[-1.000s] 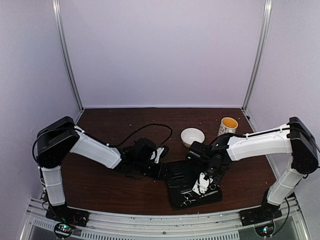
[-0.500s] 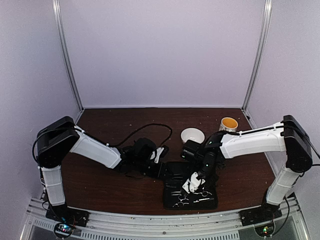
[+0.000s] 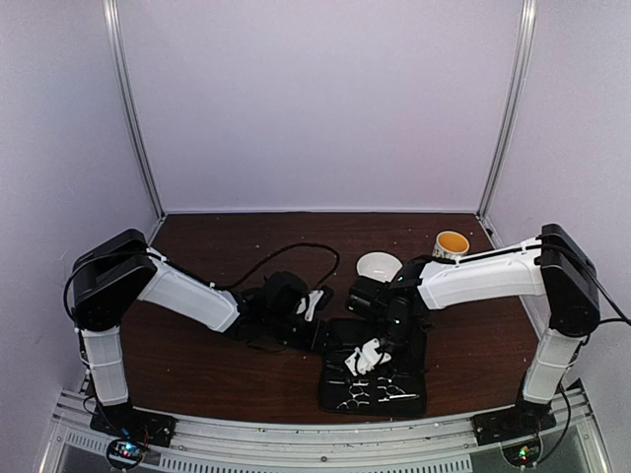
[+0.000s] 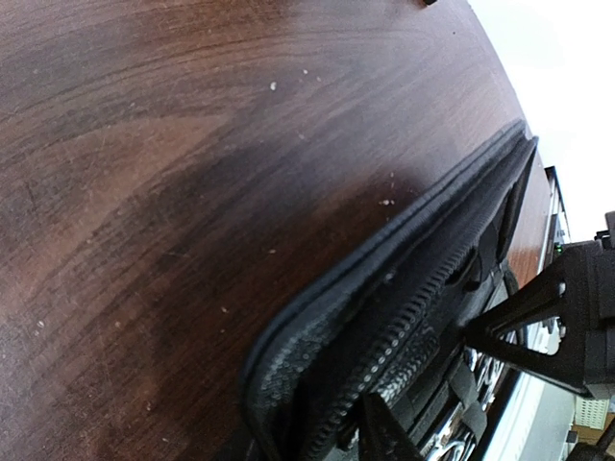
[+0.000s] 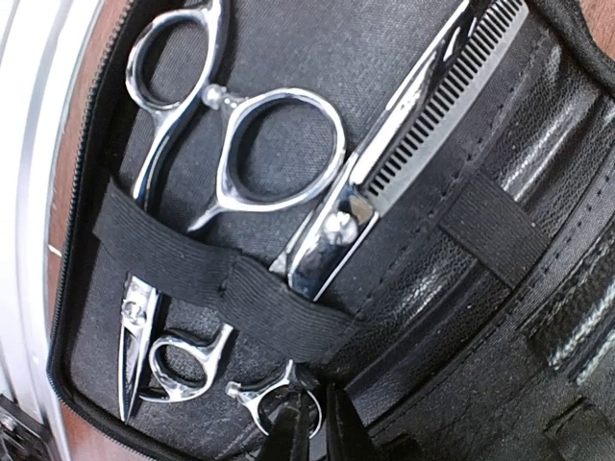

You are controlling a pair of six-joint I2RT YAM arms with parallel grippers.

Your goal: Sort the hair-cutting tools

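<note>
The black case (image 3: 412, 372) lies open near the front edge, and its zip edge (image 4: 384, 288) fills the left wrist view. Two silver scissors sit inside under an elastic strap: large thinning scissors (image 5: 317, 182) and smaller scissors (image 5: 159, 370); they also show from above (image 3: 355, 399). My right gripper (image 5: 322, 427) hangs over the case (image 3: 370, 355), its fingers at a ring of the large thinning scissors. My left gripper (image 3: 325, 338) grips the case's left edge. No thin black sticks can be made out.
A white bowl (image 3: 380, 266) and a yellow-lined mug (image 3: 451, 244) stand behind the case. A black cable (image 3: 296, 251) loops behind the left arm. The metal front rail (image 5: 24, 192) runs close beside the case.
My right gripper has moved left over the case. The case has turned and shifted left with it, now lying squarer to the front edge. The left arm has stayed put.
</note>
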